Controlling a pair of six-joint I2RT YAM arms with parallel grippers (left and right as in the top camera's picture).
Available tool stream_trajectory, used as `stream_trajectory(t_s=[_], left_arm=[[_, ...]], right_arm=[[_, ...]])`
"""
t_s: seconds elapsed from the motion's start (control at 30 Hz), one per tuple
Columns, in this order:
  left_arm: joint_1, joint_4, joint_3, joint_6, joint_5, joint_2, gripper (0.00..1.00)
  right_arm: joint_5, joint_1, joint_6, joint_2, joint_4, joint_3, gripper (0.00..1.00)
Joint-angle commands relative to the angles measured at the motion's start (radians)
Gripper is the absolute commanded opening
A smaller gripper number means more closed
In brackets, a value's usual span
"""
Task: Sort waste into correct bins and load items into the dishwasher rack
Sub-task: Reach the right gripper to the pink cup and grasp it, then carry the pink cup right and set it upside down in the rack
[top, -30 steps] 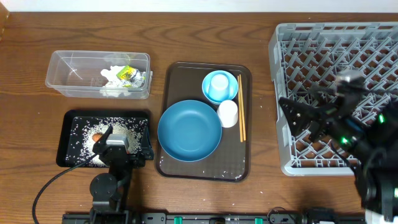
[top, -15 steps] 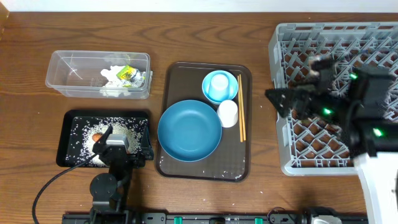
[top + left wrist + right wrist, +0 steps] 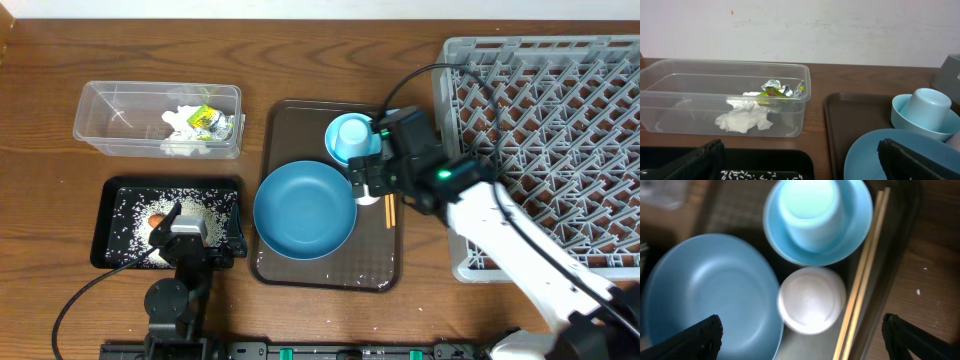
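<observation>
Above white cup (image 3: 811, 299), right gripper (image 3: 802, 337), jaws wide

A dark brown serving tray (image 3: 300, 130) rests on the wooden table (image 3: 330, 60) (white wall (image 3: 840, 25) behind)

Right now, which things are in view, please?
rack: one, grey, right side.
brown tray: one, dark brown, centre.
dish: one, dark blue, brown tray.
bowl: one, light blue, brown tray.
cup: one, light blue, in bowl.
white cup: one, white, brown tray.
chopsticks: pair, wooden, brown tray's right edge.
tub: one, clear, back left.
tissue: some, white, in tub.
wrapper: one, yellow-green, in tub.
black tray: one, black, front left.
rice: many grains, white, black tray.
carrot: one, orange, black tray.
left gripper: one, black, above black tray.
right gripper: one, black, above white cup.
</observation>
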Motion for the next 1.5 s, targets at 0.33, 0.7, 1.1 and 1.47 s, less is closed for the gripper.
stream_trajectory(t_s=[0.33, 0.7, 1.1, 1.47], left_arm=[[0.006, -0.015, -0.028, 0.006, -0.005, -0.006, 0.99], [0.006, -0.015, -0.028, 0.006, -0.005, -0.006, 0.99], [0.006, -0.015, -0.028, 0.006, -0.005, -0.006, 0.99], [0.006, -0.015, -0.028, 0.006, -0.005, -0.006, 0.99]], right_arm=[[0.117, 0.029, 0.129, 0.185, 0.079, 0.018, 0.98], [0.107, 0.034, 0.129, 0.233, 0.1, 0.018, 0.75], [0.108, 0.026, 0.128, 0.161, -0.032, 0.123, 0.47], [0.323, -0.131, -0.02, -0.138, -0.221, 0.274, 0.47]])
